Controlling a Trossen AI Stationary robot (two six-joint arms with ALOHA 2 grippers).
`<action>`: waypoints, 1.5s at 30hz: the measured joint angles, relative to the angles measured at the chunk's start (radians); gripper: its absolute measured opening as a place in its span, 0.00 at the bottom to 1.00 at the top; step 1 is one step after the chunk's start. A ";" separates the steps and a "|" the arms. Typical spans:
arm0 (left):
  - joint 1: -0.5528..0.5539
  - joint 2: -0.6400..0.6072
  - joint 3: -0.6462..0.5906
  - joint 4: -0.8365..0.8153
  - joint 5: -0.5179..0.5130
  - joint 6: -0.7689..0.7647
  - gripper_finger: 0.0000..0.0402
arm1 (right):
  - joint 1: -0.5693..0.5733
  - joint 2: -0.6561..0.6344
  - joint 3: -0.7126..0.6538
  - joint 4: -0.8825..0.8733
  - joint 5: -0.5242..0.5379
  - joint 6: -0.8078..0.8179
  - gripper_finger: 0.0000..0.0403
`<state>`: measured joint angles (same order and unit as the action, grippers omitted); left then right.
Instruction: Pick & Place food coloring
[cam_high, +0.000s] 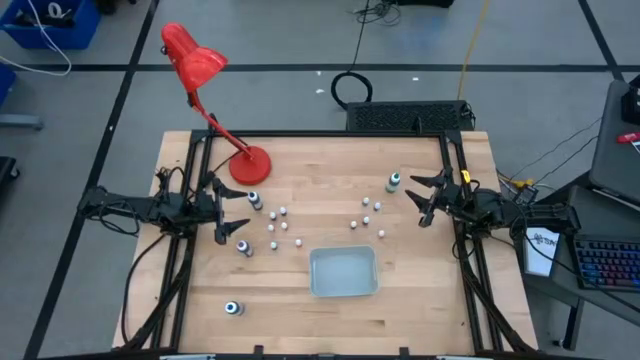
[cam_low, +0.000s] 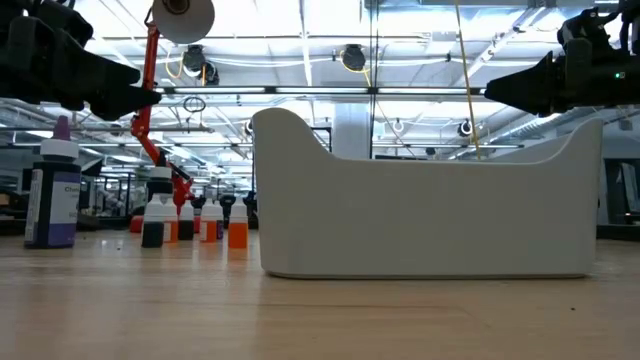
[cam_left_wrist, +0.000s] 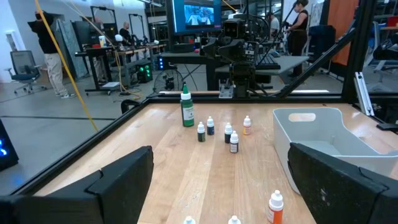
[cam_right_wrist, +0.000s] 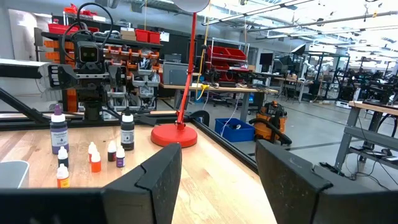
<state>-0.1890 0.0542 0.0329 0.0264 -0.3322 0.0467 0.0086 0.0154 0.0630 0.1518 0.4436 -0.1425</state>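
Both claws hang empty above the wood on my screens. My left gripper (cam_high: 243, 221) sits at the table's left edge with its fingers spread wide, nothing between them, hovering just beside a dark-bodied bottle (cam_high: 255, 201) and another bottle (cam_high: 243, 246). My right gripper (cam_high: 419, 199) waits at the right edge, fingers parted and holding nothing, near the green bottle (cam_high: 394, 181).

Between the two arms, I see the food coloring scattered in two loose groups of tiny white-topped vials: one cluster (cam_high: 280, 226) closer to the left claw, another (cam_high: 369, 214) closer to the right. All of them stand upright on the table (cam_high: 330, 165). A fourth larger bottle (cam_high: 233, 308) stands alone toward the front left corner, well apart from the rest.

Just in front of the vials rests the pale tray (cam_high: 344, 272); I see no bottles in it. A red desk lamp (cam_high: 249, 165) stands on its round base at the back left of the table.
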 joint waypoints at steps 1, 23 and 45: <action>0.000 0.000 0.000 0.000 0.000 0.000 0.91 | 0.000 0.000 0.000 0.000 0.000 0.000 0.49; 0.000 0.000 0.000 0.000 0.000 0.001 0.91 | 0.000 0.000 0.000 0.035 -0.002 0.312 0.49; 0.000 0.000 0.000 0.000 0.000 0.000 0.91 | 0.000 0.018 0.018 0.001 -0.468 0.425 0.49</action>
<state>-0.1891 0.0541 0.0326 0.0265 -0.3321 0.0471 0.0086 0.0334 0.0805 0.1529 -0.0242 0.2825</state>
